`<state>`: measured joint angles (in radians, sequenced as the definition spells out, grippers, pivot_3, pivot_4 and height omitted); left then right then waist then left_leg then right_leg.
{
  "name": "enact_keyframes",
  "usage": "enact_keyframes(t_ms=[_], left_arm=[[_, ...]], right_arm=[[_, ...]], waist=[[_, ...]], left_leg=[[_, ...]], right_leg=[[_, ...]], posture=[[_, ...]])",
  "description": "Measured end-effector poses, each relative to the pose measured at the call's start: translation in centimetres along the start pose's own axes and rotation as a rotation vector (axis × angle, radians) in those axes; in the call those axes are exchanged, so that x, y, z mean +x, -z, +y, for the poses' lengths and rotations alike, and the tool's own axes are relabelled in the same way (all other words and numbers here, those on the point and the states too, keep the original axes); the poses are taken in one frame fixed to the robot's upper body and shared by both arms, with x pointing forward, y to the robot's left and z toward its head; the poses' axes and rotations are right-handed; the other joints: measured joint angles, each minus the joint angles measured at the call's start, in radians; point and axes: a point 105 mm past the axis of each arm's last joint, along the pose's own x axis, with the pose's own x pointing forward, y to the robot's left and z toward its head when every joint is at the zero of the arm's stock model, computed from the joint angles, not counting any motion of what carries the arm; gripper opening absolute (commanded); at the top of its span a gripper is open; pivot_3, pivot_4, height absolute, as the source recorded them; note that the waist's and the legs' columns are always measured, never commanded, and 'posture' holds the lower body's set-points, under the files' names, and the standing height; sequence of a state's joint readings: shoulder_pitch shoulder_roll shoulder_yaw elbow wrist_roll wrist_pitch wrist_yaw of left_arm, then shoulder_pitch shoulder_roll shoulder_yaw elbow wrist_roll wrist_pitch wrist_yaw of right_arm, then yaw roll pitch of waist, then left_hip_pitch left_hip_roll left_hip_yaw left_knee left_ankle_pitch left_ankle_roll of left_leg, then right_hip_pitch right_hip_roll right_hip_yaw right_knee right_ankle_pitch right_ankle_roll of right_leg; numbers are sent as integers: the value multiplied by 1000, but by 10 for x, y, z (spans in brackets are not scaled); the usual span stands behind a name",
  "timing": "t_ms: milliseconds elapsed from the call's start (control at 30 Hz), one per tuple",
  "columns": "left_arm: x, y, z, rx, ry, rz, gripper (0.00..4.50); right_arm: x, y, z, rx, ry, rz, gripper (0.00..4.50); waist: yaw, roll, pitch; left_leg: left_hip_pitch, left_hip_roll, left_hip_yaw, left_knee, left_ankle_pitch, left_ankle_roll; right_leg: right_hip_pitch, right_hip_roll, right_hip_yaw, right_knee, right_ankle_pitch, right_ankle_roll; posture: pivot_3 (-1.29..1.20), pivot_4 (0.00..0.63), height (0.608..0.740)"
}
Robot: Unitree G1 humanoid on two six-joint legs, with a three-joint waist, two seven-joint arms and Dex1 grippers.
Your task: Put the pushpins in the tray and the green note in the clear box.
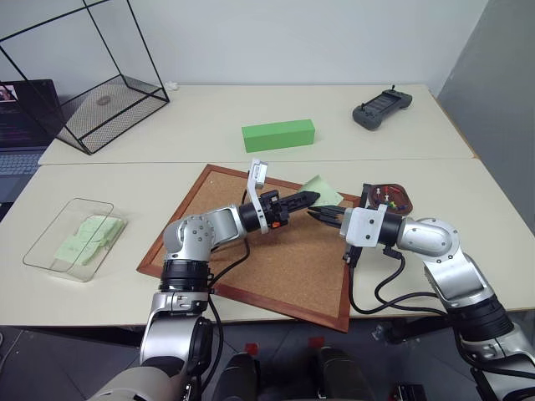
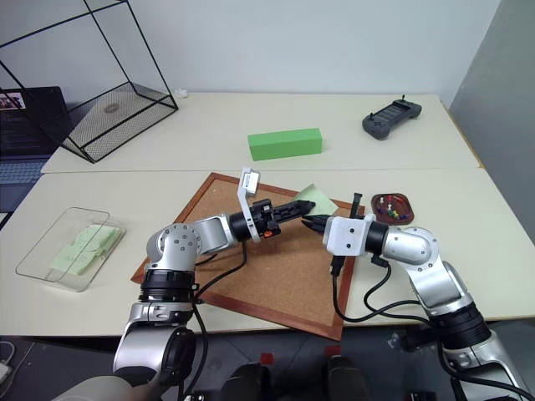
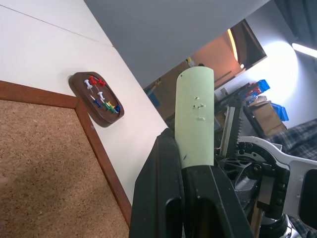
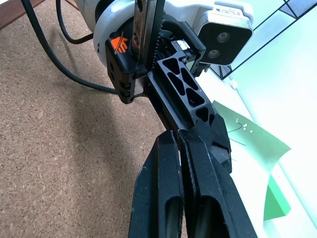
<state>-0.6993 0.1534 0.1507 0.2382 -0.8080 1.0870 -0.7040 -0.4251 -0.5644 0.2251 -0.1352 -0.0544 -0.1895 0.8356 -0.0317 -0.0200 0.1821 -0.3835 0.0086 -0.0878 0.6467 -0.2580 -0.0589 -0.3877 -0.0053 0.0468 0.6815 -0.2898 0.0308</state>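
Left gripper (image 3: 190, 171) was clamped on green note (image 3: 195, 116), held above corkboard (image 1: 292, 267); right gripper (image 4: 185, 163) shut on it too. Pushpins (image 3: 101, 94) lay in tray (image 3: 79, 87) beside board; clear box (image 1: 58, 238) well apart.

Several green notes (image 3: 195, 116), one tray (image 3: 96, 97) of pushpins (image 3: 102, 95) — roughly nine, one clear box (image 1: 70, 238), one corkboard (image 1: 276, 259) — two grippers.

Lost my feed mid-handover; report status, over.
Both grippers shut on the pale green paper note: left gripper, right gripper. Coloured pushpins in reddish-brown tray. Nothing obstructing.
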Motion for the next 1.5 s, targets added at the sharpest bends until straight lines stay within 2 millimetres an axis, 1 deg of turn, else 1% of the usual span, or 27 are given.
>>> enact_keyframes(t_ms=[100,233,367,533,633,667,733,867,900,1000,1067,1100,1167,1233,1333,1500], left_arm=[[0,2,8,40,-49,18,31],[-5,4,20,100,-107,43,31],[-5,8,21,125,-99,62,31],[-5,9,22,131,-95,68,31],[-8,7,22,148,-95,75,31],[-11,5,23,174,-107,82,31],[-15,2,22,209,-113,89,31],[-20,-9,8,389,-99,119,31],[-20,-10,1,477,-84,136,31],[-15,-3,-16,666,-16,172,31],[-12,3,-19,727,9,192,31],[-8,8,-20,795,19,211,31],[-2,14,-24,896,46,239,31],[2,18,-26,958,60,254,31],[7,20,-29,1000,70,243,31],[7,17,-26,1034,41,240,31]], right_arm=[[0,-2,0,8,-7,-8,0],[1,-13,-2,15,-3,-40,0],[3,-17,-2,29,3,-45,0],[3,-16,-3,54,12,-31,0],[-1,-11,-13,155,98,-11,0],[-7,-5,-19,219,156,12,0],[-16,3,-28,286,230,48,0],[-44,26,-41,463,409,143,0],[-55,35,-43,541,481,176,0],[-85,66,-47,688,663,313,0],[-96,78,-48,741,727,354,0],[-101,89,-48,796,771,381,0],[-106,103,-47,851,807,423,0],[-106,111,-48,889,831,436,0],[-101,122,-58,947,865,427,0],[-95,135,-60,1008,873,421,0]], waist=[[-1,0,0],[-1,0,0],[0,0,0],[0,0,0],[0,0,0],[0,0,0],[0,0,0],[3,0,0],[3,0,0],[4,0,0],[3,0,0],[0,0,0],[-1,0,0],[-2,1,0],[-3,1,0],[-2,1,0]], left_leg=[[0,0,0,0,0,0],[0,0,0,0,0,0],[0,0,0,0,0,0],[0,0,0,0,0,0],[0,0,-1,0,0,0],[0,0,-1,0,0,0],[0,0,0,0,0,0],[-1,0,-1,-1,0,0],[-1,0,-1,-2,0,0],[-1,-1,1,-1,0,0],[0,-1,1,-1,0,0],[0,-1,2,-1,0,1],[1,-2,3,-1,-2,4],[1,-2,4,-2,-3,5],[1,-2,4,-2,-3,5],[0,-1,4,-2,-3,5]], right_leg=[[0,0,0,0,0,0],[0,0,0,0,0,0],[0,0,0,0,0,0],[0,0,0,0,0,0],[0,0,0,0,0,0],[0,0,0,0,0,0],[0,0,0,0,0,0],[0,0,0,-1,0,0],[0,-1,0,-1,0,0],[0,-2,1,-1,0,0],[0,-1,1,-1,0,0],[0,-1,2,-1,0,0],[0,0,3,0,0,0],[-1,1,4,0,0,0],[-1,2,4,0,0,0],[-1,2,4,0,0,0]], posture=[[0,150,740],[0,150,740],[0,150,740],[0,150,740],[0,150,740],[0,150,740],[0,150,740],[0,150,740],[0,150,740],[0,150,740],[0,150,740],[0,150,740],[0,150,740],[0,150,740],[0,150,740],[0,150,740]])
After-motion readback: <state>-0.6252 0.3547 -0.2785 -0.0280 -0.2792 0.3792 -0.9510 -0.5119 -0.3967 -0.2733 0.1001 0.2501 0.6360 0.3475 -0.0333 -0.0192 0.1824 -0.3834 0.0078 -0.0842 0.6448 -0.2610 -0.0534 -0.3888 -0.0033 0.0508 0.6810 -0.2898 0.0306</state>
